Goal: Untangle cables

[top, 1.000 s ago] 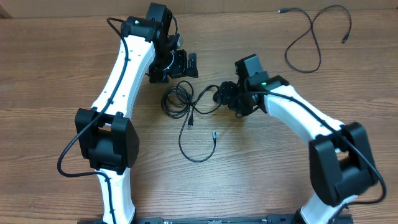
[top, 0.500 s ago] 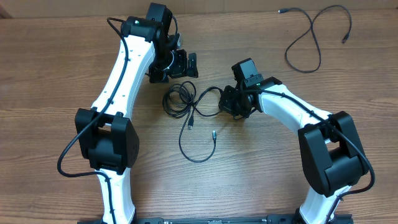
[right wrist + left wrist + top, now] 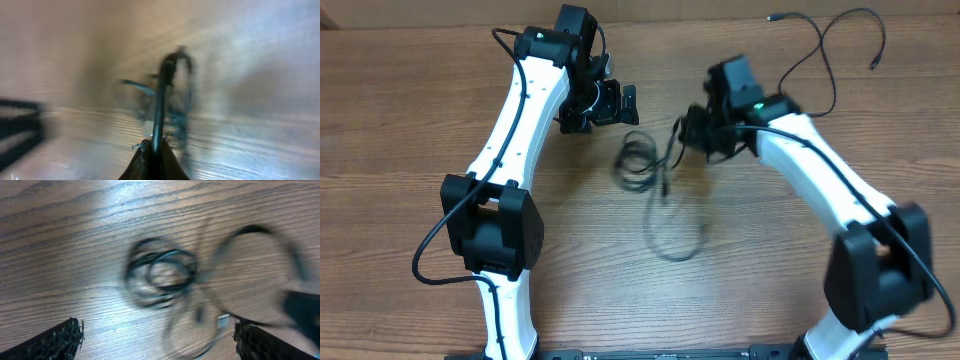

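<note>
Overhead, nearest you, a blurred loose loop [image 3: 670, 256] of thin black cable shows over the wooden table [image 3: 400, 150], between your two white arms. Just beyond it sits a small coil [image 3: 638, 160] of the same tangled cables, also blurred. A strand [image 3: 668, 165] runs from beside the coil up to your right gripper [image 3: 693, 135], whose jaws are pressed together, pinching that strand. Your right wrist camera shows the same grip: the fingers meet at the bottom of the picture around a black cord [image 3: 161, 100] that runs up and away. Left of the coil and a little farther off, your left gripper [image 3: 610, 105] hovers apart from the cables, jaws spread wide and holding nothing. Its wrist camera looks down on the coil [image 3: 160, 272] between two black fingertips [image 3: 55, 340]. Farthest away, at the table's far right, a separate cable [image 3: 825, 60] lies in a loose curl, well apart from the tangle.
</note>
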Robot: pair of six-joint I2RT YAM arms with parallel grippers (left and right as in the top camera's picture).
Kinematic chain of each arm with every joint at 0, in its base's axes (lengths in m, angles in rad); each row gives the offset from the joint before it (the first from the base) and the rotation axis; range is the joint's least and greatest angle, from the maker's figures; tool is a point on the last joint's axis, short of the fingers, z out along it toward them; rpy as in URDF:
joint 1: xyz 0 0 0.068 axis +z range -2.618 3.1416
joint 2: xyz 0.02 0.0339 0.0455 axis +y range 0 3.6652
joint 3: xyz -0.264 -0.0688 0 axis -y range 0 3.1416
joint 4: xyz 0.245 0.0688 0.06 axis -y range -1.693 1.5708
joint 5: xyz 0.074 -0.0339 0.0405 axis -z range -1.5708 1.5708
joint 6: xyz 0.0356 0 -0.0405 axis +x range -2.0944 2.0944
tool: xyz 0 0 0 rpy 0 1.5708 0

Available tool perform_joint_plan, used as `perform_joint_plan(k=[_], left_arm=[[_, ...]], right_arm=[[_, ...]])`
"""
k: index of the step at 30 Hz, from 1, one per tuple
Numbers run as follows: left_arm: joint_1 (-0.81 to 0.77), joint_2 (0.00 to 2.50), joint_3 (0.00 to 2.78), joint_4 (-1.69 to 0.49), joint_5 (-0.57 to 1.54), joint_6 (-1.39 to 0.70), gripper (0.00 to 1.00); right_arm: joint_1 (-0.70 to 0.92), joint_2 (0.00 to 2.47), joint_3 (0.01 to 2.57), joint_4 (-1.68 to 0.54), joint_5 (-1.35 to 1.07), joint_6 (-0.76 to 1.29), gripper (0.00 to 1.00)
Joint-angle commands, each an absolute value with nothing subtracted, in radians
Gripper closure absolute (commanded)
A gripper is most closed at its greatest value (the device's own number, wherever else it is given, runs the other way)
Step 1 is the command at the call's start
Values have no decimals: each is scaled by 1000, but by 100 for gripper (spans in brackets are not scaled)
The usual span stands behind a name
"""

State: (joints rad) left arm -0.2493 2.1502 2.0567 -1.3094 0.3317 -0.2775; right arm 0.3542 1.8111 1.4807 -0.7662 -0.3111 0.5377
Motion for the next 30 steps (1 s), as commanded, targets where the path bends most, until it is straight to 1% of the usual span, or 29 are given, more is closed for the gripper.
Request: perform_joint_plan(k=[1, 6, 17, 25, 28, 30], left_arm=[[-256, 2138, 2070, -1308, 325, -255, 0], [-256, 2138, 2070, -1308, 325, -254, 0], [-256, 2138, 2070, -1308, 325, -255, 0], [-256, 2138, 2070, -1308, 325, -255, 0], [-256, 2138, 2070, -1308, 325, -255, 0], [-256, 2138, 2070, -1308, 325, -255, 0]], right_arm=[[357, 1721, 1536, -765, -360, 417, 96], [373, 1721, 1530, -721, -514, 388, 96], [403, 1723, 1530, -687, -572, 422, 96], [403, 1724, 1530, -682, -561, 422, 96], [403, 1724, 1530, -682, -476, 427, 96], [403, 1724, 1530, -688, -405, 466, 96]])
